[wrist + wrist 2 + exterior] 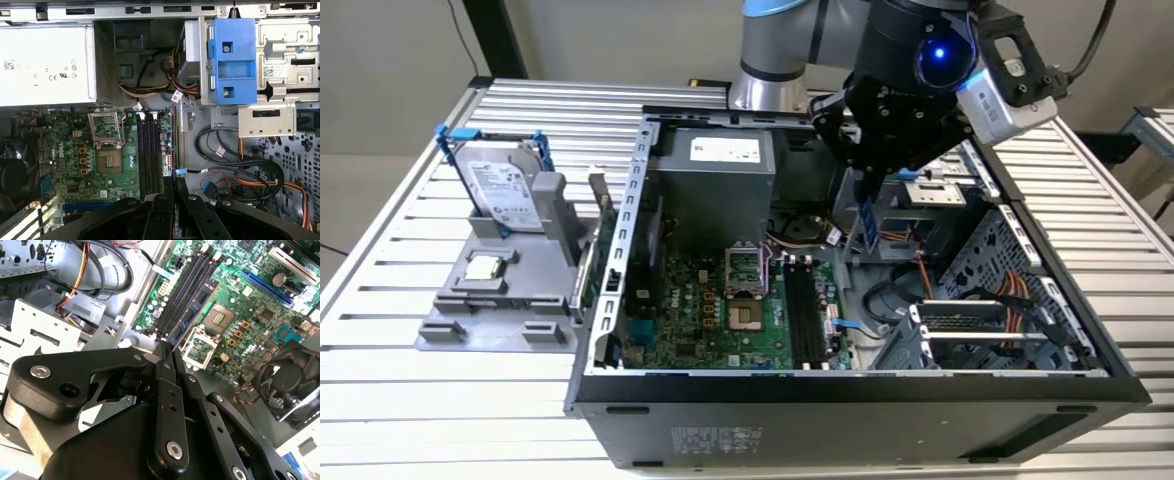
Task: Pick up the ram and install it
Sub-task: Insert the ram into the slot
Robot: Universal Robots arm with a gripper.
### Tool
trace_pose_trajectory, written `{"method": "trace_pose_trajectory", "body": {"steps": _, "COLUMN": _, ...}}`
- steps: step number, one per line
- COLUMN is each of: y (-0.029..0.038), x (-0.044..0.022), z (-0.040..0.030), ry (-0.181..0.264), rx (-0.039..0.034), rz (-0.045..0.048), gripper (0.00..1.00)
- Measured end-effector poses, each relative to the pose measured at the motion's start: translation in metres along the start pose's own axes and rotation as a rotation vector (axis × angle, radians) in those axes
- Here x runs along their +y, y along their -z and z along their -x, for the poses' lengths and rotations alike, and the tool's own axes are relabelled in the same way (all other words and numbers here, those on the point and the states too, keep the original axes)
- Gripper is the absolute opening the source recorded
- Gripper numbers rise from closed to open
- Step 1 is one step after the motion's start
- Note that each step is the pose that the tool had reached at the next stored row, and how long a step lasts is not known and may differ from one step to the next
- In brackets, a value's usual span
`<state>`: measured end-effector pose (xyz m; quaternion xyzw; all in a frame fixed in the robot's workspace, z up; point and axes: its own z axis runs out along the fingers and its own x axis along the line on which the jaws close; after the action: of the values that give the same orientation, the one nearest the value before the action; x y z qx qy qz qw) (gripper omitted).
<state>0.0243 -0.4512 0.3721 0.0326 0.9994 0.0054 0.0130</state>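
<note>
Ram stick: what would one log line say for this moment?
pincer: shut on ram | ram: upright, held to the right of memory slots | place: inside open case | hard drive: on grey stand outside case

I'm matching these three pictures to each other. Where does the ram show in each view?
Exterior view: the ram hangs edge-on from the gripper to the right of the motherboard.
Second wrist view: ram extends beyond the fingers.
First wrist view: ram, thin edge.
Shared landmark: memory slots.
</note>
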Motion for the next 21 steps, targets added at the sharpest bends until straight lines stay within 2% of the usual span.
{"method": "trace_pose_trajectory", "body": {"steps": 7, "y": -0.0096, "x": -0.0001, "z": 0.0001, "ry": 0.000, "rx": 0.0009, "rz": -0.0069, "gripper": 0.00}}
{"method": "trace_pose_trajectory", "body": {"steps": 21, "y": -0.0273, "x": -0.0003, "z": -0.0004, "ry": -0.013, "rx": 0.0010, "rz": -0.0093, "gripper": 0.00}}
